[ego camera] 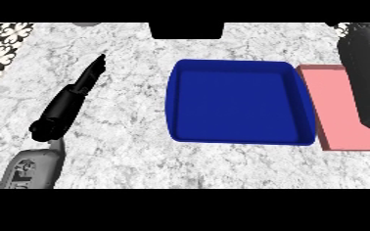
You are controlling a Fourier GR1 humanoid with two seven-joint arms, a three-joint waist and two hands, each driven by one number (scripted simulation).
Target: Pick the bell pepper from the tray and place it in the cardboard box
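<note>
No bell pepper is seen in the blue tray [231, 103] at the middle of the counter [123, 142]. The right hand [358, 78] is held over the pink box [339, 120] at the right edge, and what it holds cannot be told. The left hand [71, 98], straight-fingered and empty, is farther off.

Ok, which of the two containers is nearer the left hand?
The blue tray; the pink box lies beyond it, farther from the left hand.
</note>
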